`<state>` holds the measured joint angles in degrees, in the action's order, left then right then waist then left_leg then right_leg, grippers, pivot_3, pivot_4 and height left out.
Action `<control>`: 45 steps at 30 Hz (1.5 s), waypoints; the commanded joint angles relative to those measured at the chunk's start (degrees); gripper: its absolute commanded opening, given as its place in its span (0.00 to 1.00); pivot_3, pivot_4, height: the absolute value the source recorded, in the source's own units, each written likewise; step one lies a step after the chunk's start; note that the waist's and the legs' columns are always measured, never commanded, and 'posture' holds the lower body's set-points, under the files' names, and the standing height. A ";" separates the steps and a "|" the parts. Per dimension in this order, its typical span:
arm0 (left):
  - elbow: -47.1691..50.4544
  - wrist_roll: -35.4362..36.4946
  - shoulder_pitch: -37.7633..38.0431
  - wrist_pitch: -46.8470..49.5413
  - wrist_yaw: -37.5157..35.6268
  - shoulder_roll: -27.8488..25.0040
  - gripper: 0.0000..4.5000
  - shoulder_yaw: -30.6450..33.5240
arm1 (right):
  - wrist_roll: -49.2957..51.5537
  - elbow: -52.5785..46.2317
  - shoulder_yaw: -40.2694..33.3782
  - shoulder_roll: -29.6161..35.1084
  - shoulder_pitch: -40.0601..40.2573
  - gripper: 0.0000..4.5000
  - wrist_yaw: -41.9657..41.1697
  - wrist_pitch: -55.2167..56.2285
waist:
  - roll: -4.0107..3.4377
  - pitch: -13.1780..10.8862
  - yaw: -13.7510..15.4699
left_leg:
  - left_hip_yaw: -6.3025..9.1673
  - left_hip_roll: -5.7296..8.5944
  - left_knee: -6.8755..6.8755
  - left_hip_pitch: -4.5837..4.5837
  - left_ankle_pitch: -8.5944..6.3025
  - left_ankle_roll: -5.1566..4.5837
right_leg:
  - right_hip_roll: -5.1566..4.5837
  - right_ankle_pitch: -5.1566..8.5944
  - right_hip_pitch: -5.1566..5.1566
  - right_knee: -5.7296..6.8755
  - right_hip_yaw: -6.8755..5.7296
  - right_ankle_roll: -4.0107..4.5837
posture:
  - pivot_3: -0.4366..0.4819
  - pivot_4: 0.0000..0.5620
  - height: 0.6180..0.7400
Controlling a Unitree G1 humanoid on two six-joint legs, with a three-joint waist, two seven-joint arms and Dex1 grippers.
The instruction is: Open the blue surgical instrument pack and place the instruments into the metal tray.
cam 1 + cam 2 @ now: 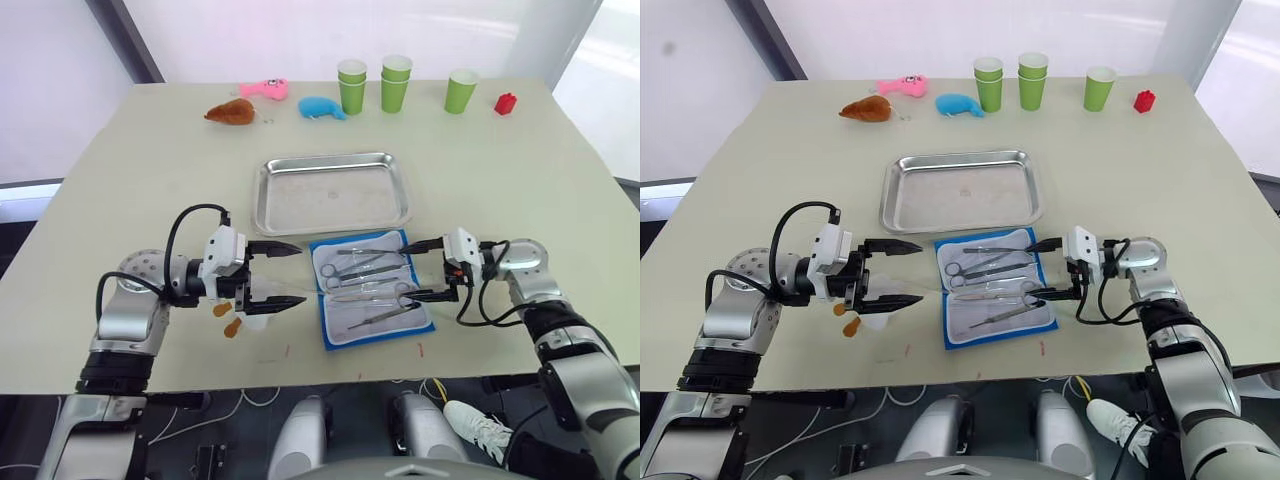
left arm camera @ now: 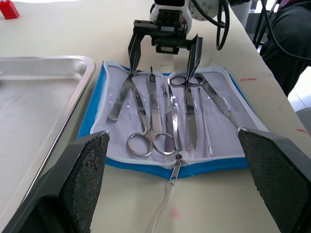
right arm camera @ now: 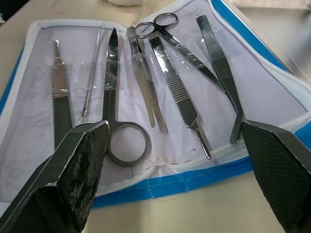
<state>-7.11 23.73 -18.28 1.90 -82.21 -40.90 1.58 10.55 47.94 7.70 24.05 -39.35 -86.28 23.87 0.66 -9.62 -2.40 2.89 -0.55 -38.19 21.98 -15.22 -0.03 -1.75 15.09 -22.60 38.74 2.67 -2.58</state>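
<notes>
Blue fabric pack (image 1: pixel 372 289), opened flat below shiny rolled-rim steel tray (image 1: pixel 333 192); thin silver instruments (image 3: pixel 165 73) sleeved inside, rings and ridged handles clear from the wrists; left gripper (image 1: pixel 285 274) and right gripper (image 1: pixel 425 270) flank it, jaws wide.

Setting looked like a robot test lab: bare desk (image 1: pixel 120 180) held unrelated props, namely cups (image 1: pixel 397 83), plush toys (image 1: pixel 264 89).

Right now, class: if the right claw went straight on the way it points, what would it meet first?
Most likely the instruments lying in the open pack; the right claw, open, points across them at table height. How low it rides is hard to judge.
</notes>
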 commanded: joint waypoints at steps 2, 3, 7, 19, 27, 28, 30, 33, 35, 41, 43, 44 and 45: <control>0.77 0.51 -1.11 -1.09 -0.06 0.00 1.00 0.40 | 1.48 -1.03 -1.30 0.18 -1.78 0.99 -1.44 -0.85 | -0.01 -0.03 0.00 | -0.01 0.00 0.00 0.00 0.00 0.00 | -0.01 0.00 0.00 0.00 0.00 0.00 | 0.48 0.27 1.00; 0.80 0.56 -1.16 -1.10 -0.11 -0.03 1.00 0.43 | 1.68 -0.91 -1.51 0.06 -2.07 0.99 -1.34 -1.03 | -0.02 -0.05 -0.02 | -0.01 0.00 0.00 0.00 0.00 0.00 | -0.01 0.00 0.00 0.00 0.00 0.00 | 0.48 0.27 1.00; 0.66 0.67 -1.34 -1.37 -0.36 -0.03 1.00 0.51 | 2.18 -0.24 -2.25 -0.14 -3.14 0.99 -1.06 -1.27 | -0.15 -0.17 -0.03 | 0.00 0.02 0.00 0.00 0.00 0.00 | 0.00 0.00 -0.01 0.01 0.00 0.00 | 0.48 0.27 1.00; 0.37 0.97 -1.76 -1.75 -0.80 0.13 1.00 0.49 | 2.48 0.36 -2.96 -0.69 -4.19 0.99 -2.34 -0.41 | -0.15 -0.23 -0.04 | -0.01 0.03 0.00 0.03 0.00 0.00 | -0.02 0.00 -0.03 0.00 0.00 0.00 | 0.48 0.27 1.00; 0.85 1.17 -1.79 -1.40 -1.00 0.14 1.00 0.43 | 2.44 -1.44 -2.16 -3.14 -4.38 0.99 -4.66 -0.93 | -0.16 -0.23 -0.03 | -0.02 0.02 0.00 0.10 0.00 0.00 | -0.02 0.00 -0.15 0.03 0.01 0.00 | 0.48 0.27 1.00; 0.91 1.15 -1.76 -1.39 -0.99 0.17 1.00 0.38 | 2.22 -1.35 -2.14 -3.36 -4.37 0.99 -4.58 -0.82 | -0.16 -0.23 -0.01 | -0.02 0.02 0.00 0.10 0.00 0.00 | -0.03 0.00 -0.15 0.03 0.01 -0.01 | 0.48 0.27 1.00; 0.98 1.10 -1.78 -1.34 -0.95 0.32 1.00 0.19 | 1.27 -0.55 -1.63 -3.54 -4.29 0.99 -4.50 -0.67 | -0.16 -0.23 0.03 | -0.02 0.02 -0.01 0.11 0.00 0.00 | -0.04 -0.01 -0.15 0.03 0.00 -0.01 | 0.48 0.27 1.00; 0.98 1.04 -1.88 -1.31 -0.95 0.43 1.00 0.05 | -0.50 1.17 -0.84 -3.28 -3.93 0.99 -3.85 0.06 | -0.16 -0.24 0.02 | -0.02 0.03 -0.01 0.12 0.00 0.00 | -0.04 0.00 -0.15 0.03 0.00 -0.01 | 0.48 0.27 1.00; 0.92 1.01 -1.99 -1.27 -1.00 0.48 1.00 0.01 | -1.86 2.23 -0.25 -3.06 -3.57 0.99 -3.11 0.73 | -0.16 -0.24 0.00 | -0.01 0.05 -0.01 0.11 0.00 0.00 | -0.04 0.00 -0.15 0.02 0.00 -0.01 | 0.48 0.27 1.00; 1.10 1.05 -1.87 -1.16 -1.15 0.45 1.00 -0.03 | -6.63 4.58 1.93 -2.35 -2.36 0.99 1.48 1.39 | -0.15 -0.23 -0.03 | -0.03 0.06 -0.01 0.09 0.00 0.00 | -0.04 0.00 -0.15 0.04 0.01 -0.01 | 0.48 0.27 1.00; 0.93 0.96 -1.98 -1.13 -1.24 0.48 1.00 -0.15 | -8.16 5.03 2.84 -2.13 -1.99 0.99 3.37 0.34 | -0.15 -0.23 -0.05 | -0.02 0.06 -0.01 0.06 0.00 0.00 | -0.03 0.00 -0.13 0.06 0.02 -0.01 | 0.48 0.27 1.00; 0.91 0.93 -1.94 -1.14 -1.31 0.47 1.00 -0.18 | -8.66 5.03 3.27 -2.04 -1.77 0.99 4.19 -0.36 | -0.13 -0.21 -0.05 | -0.03 0.06 -0.01 0.04 0.00 0.00 | -0.03 -0.01 -0.12 0.08 0.02 -0.01 | 0.48 0.27 1.00; 0.89 0.91 -1.96 -1.12 -1.37 0.48 1.00 -0.21 | -9.11 4.96 3.66 -2.01 -1.58 0.99 5.08 -1.08 | -0.12 -0.21 -0.07 | -0.02 0.05 -0.01 -0.01 0.00 0.00 | -0.03 0.00 -0.07 0.08 0.01 -0.01 | 0.48 0.27 1.00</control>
<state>-7.40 23.80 -19.39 0.85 -83.29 -40.26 1.42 5.93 51.22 9.16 21.28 -42.54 -83.92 24.29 0.55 -9.83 -2.47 2.88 -0.50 -38.20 21.93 -15.21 -0.02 -1.77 15.08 -22.60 38.81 2.68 -2.58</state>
